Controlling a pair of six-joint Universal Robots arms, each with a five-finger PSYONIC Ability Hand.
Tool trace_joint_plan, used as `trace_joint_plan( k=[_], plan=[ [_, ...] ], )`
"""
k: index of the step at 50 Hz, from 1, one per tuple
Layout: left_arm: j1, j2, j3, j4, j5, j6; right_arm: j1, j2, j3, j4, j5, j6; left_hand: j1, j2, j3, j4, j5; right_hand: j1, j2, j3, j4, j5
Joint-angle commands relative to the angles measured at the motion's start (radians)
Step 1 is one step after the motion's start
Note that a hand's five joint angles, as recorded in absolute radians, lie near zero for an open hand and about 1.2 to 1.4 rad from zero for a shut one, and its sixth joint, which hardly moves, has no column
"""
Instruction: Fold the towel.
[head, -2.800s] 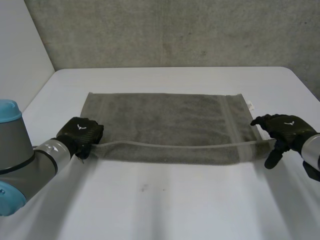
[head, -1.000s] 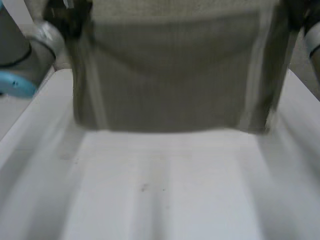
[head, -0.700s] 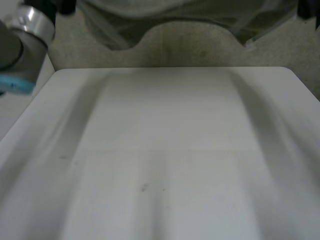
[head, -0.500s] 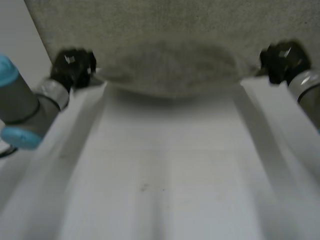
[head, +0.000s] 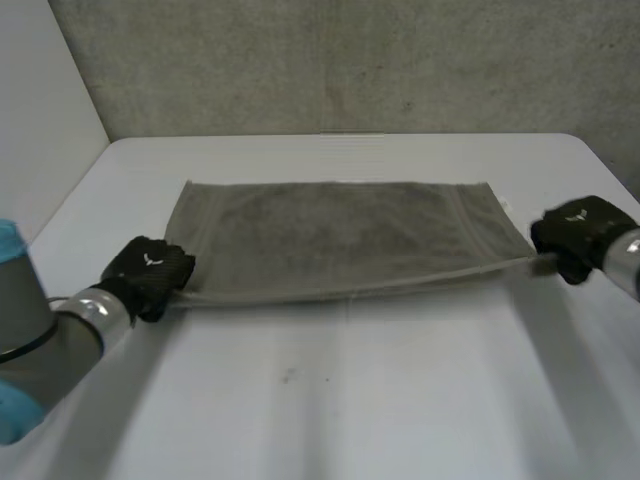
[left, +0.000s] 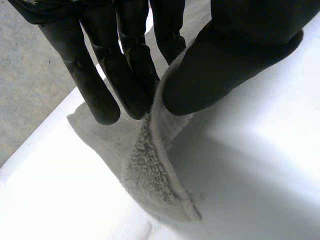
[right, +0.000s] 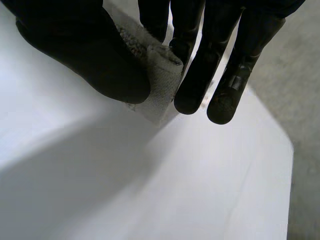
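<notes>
Grey terry cloth: the towel (head: 340, 235) lies spread on the far half of the white table (head: 350, 400), long sides running left to right, with a paler band near its right end.
Left hand: we see the left hand (head: 150, 272) at the towel's near left corner, its thumb (left: 225, 65) pressed toward its fingers (left: 125, 80) with the hem nipped between them.
Right hand: the right hand (head: 578, 232) sits at the near right corner; its thumb (right: 85, 55) and fingers (right: 200, 75) squeeze a small bunch of cloth.
Near edge: we read it as an almost straight line from one hand to the other.
Left arm: the left arm (head: 40, 345) comes in from the near left.
Backdrop: a rough concrete wall (head: 350, 60) stands behind the table.
</notes>
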Motion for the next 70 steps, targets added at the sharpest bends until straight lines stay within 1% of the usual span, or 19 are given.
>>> trace_joint_plan(
  k=[1, 3, 6, 10, 12, 15, 20, 21, 26, 32, 43, 44, 45, 46, 47, 52, 56, 64, 70],
  plan=[
    [0.002, 0.220, -0.079, -0.259, 0.008, 0.009, -0.099, -0.167, 0.108, 0.367, -0.009, -0.311, 0.230, 0.177, 0.179, 0.179, 0.187, 0.004, 0.182, 0.181, 0.179, 0.187],
    [0.000, 0.282, -0.076, -0.395, 0.029, 0.033, -0.100, -0.194, 0.113, 0.382, -0.019, -0.340, 0.230, 0.177, 0.179, 0.179, 0.187, 0.004, 0.182, 0.181, 0.179, 0.187],
    [0.011, 0.296, -0.059, -0.446, 0.069, 0.070, -0.099, -0.208, 0.103, 0.340, -0.050, -0.313, 0.230, 0.177, 0.179, 0.179, 0.187, 0.004, 0.182, 0.181, 0.179, 0.187],
    [0.012, 0.266, -0.011, -0.417, 0.106, 0.090, -0.106, -0.193, 0.083, 0.254, -0.084, -0.256, 0.230, 0.177, 0.179, 0.179, 0.187, 0.004, 0.182, 0.181, 0.179, 0.187],
    [0.012, 0.215, 0.024, -0.382, 0.114, 0.089, -0.097, -0.085, 0.052, 0.141, -0.122, -0.206, 0.230, 0.177, 0.179, 0.179, 0.187, 0.004, 0.182, 0.181, 0.179, 0.187],
    [-0.005, 0.086, 0.128, -0.304, 0.114, 0.100, -0.094, -0.031, 0.024, 0.083, -0.125, -0.195, 0.230, 0.177, 0.179, 0.179, 0.187, 0.004, 0.182, 0.181, 0.179, 0.187],
    [-0.044, -0.204, 0.417, -0.215, 0.107, 0.086, -0.050, 0.165, -0.094, -0.100, -0.069, -0.164, 0.230, 0.177, 0.179, 0.179, 0.187, 0.004, 0.182, 0.181, 0.179, 0.187],
    [-0.044, -0.205, 0.418, -0.215, 0.107, 0.086, -0.050, 0.166, -0.094, -0.101, -0.069, -0.164, 0.230, 0.177, 0.179, 0.179, 0.187, 0.004, 0.182, 0.181, 0.179, 0.187],
    [-0.071, -0.430, 0.686, -0.210, 0.107, 0.078, 0.019, 0.294, -0.201, -0.290, 0.034, -0.057, 0.230, 0.177, 0.179, 0.179, 0.187, 0.004, 0.182, 0.181, 0.179, 0.187],
    [-0.095, -0.552, 0.847, -0.207, 0.107, 0.074, 0.055, 0.377, -0.275, -0.427, 0.072, -0.008, 0.230, 0.177, 0.179, 0.179, 0.187, 0.004, 0.182, 0.181, 0.179, 0.187],
    [-0.109, -0.719, 1.110, -0.193, 0.026, 0.003, 0.079, 0.491, -0.385, -0.441, 0.160, 0.000, 0.230, 0.177, 0.179, 0.179, 0.187, 0.004, 0.182, 0.181, 0.179, 0.187],
    [-0.116, -0.724, 1.116, -0.195, 0.023, -0.014, 0.079, 0.491, -0.385, -0.441, 0.160, 0.000, -0.238, -0.290, -0.289, -0.289, -0.281, 0.004, 0.182, 0.181, 0.179, 0.187],
    [-0.117, -0.724, 1.116, -0.195, 0.023, -0.014, 0.081, 0.494, -0.388, -0.440, 0.181, 0.003, -0.243, -0.295, -0.293, -0.294, -0.286, -0.931, -0.753, -0.754, -0.756, -0.748],
    [-0.126, -0.724, 1.116, -0.196, 0.018, -0.026, 0.085, 0.494, -0.388, -0.437, 0.201, 0.009, -0.705, -0.757, -0.756, -0.756, -0.748, -1.218, -1.039, -1.041, -1.042, -1.035],
    [-0.133, -0.722, 1.115, -0.196, 0.014, -0.035, 0.085, 0.494, -0.388, -0.437, 0.201, 0.009, -0.985, -1.038, -1.036, -1.037, -1.028, -1.218, -1.039, -1.041, -1.042, -1.035],
    [-0.150, -0.699, 1.087, -0.213, -0.005, -0.055, 0.099, 0.454, -0.359, -0.429, 0.224, 0.019, -0.991, -1.044, -1.042, -1.042, -1.034, -1.218, -1.039, -1.041, -1.042, -1.035],
    [-0.147, -0.635, 1.029, -0.255, -0.031, -0.103, 0.092, 0.340, -0.268, -0.426, 0.221, 0.069, -0.992, -1.044, -1.043, -1.043, -1.035, -1.218, -1.039, -1.041, -1.042, -1.035],
    [-0.129, -0.389, 0.717, -0.287, -0.052, -0.276, 0.087, 0.163, -0.091, -0.362, 0.211, 0.115, -0.991, -1.044, -1.042, -1.042, -1.034, -1.218, -1.039, -1.041, -1.042, -1.035],
    [-0.118, -0.185, 0.400, -0.164, -0.052, -0.350, 0.072, 0.100, 0.026, -0.219, 0.177, 0.124, -0.991, -1.044, -1.042, -1.042, -1.034, -1.218, -1.039, -1.041, -1.042, -1.035]
  ],
)
